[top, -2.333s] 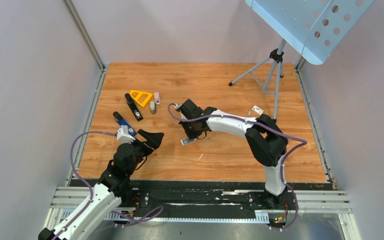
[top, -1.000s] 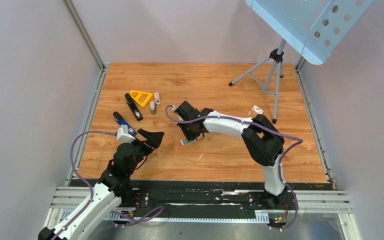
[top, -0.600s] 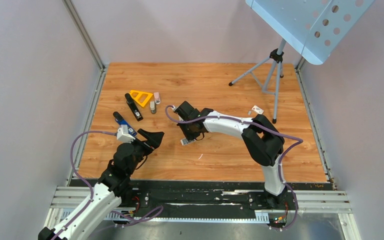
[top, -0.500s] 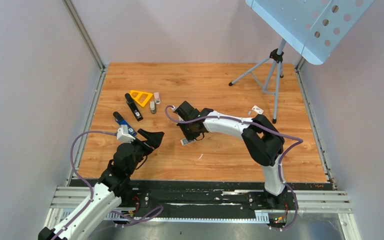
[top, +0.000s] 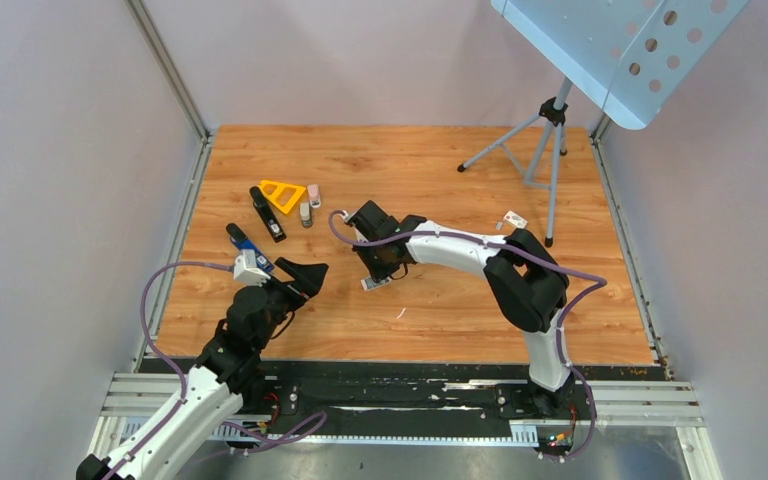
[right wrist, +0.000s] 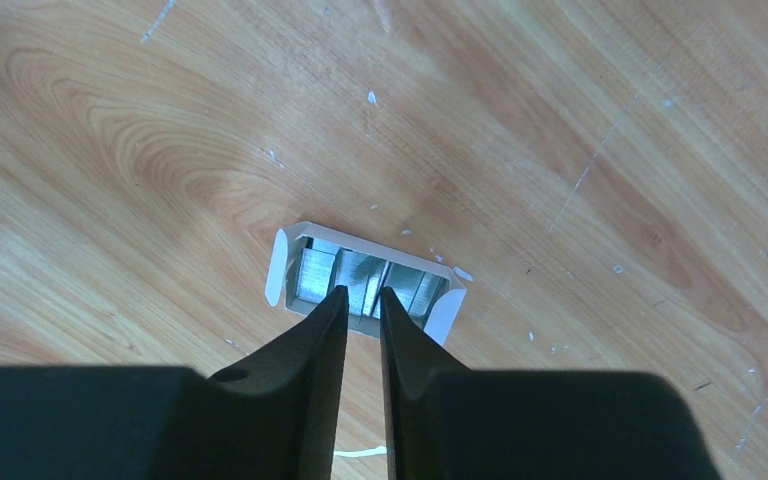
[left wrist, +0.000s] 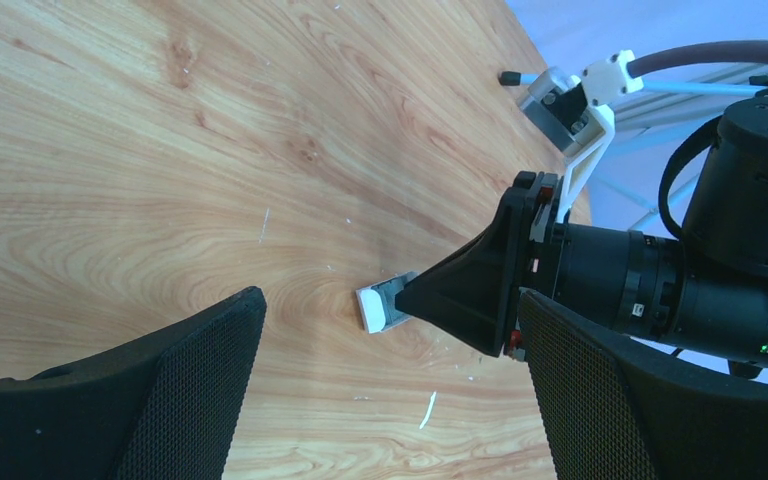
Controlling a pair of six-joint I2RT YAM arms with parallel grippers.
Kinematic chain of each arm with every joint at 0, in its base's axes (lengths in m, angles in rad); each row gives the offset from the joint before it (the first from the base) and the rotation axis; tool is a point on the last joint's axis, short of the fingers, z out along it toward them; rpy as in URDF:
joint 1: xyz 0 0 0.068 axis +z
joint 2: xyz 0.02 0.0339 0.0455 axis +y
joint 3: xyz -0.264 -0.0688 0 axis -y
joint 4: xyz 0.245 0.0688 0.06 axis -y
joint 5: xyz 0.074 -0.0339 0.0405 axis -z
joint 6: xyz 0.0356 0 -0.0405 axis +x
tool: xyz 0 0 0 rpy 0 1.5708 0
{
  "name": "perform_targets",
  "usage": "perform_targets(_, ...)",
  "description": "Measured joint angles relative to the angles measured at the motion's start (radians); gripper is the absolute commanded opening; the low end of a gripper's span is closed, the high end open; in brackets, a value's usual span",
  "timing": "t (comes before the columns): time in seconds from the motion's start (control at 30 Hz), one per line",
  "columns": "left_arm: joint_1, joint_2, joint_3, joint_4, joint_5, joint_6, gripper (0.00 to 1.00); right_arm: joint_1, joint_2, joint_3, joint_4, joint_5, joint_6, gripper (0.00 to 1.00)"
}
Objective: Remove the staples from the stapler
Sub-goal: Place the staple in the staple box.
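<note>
The black stapler (top: 268, 214) lies closed at the left of the wooden table, away from both grippers. Silvery staples (right wrist: 316, 274) lie in a small open white box (right wrist: 278, 265), also seen in the top view (top: 375, 284) and the left wrist view (left wrist: 372, 308). My right gripper (right wrist: 360, 297) hangs just over the box, its tips at the staples. Its jaws are almost together with only a thin slit, and nothing shows held between them. My left gripper (left wrist: 390, 400) is wide open and empty, left of the box and pointing at it.
A yellow triangle (top: 282, 193), a tiny pink stapler (top: 313, 194) and a small bottle (top: 305, 214) lie by the stapler. A blue tool (top: 241, 239) lies near the left arm. A white sliver (left wrist: 427, 410) is near the box. A tripod stand (top: 545, 140) is at the back right.
The right gripper has shifted slightly left over the box since the earliest frame. It is moving slightly now and its jaws are starting to open. The left arm has barely moved.
</note>
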Motion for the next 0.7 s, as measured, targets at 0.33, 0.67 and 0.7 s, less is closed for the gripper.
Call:
perform_targets(0.33,0.0,-0.046,0.0,0.002,0.0,0.019,1.0,-0.017,-0.082,0.014,-0.003,-0.072,-0.126,0.24)
perform_targets(0.67,0.0,-0.201,-0.051,0.069,-0.017,-0.007,1.0,-0.259,-0.177,0.009,-0.137,-0.548,-0.553,0.39)
perform_targets(0.7,0.0,-0.215,-0.064,0.074,-0.019,-0.013,1.0,-0.278,-0.182,0.003,-0.147,-0.559,-0.579,0.39)
